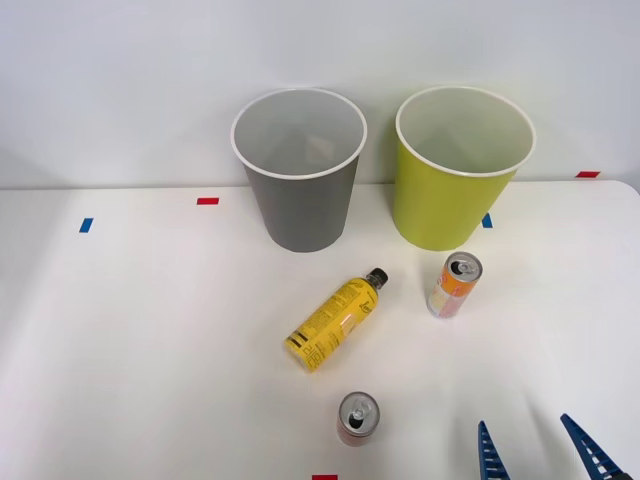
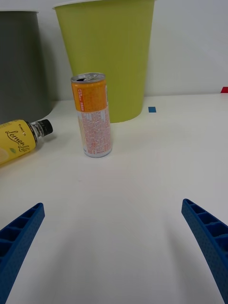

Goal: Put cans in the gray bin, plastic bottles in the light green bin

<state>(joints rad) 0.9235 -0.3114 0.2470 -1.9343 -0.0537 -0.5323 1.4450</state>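
Front view high, looking down; wrist view low (near tabletop); both share orange can.

White bench, pale wall and scattered tape marks

The bench is plain white and runs back to a pale wall behind it. Small tape marks sit on its surface and the wall: a blue tape mark near the far left, a red tape mark a little to its right near the wall, another red mark on the wall just above the far right edge, a blue square toward the right, and a red strip at the near edge. From the wrist view the blue square lies flat on the bench and a red corner mark is on the wall just above it.
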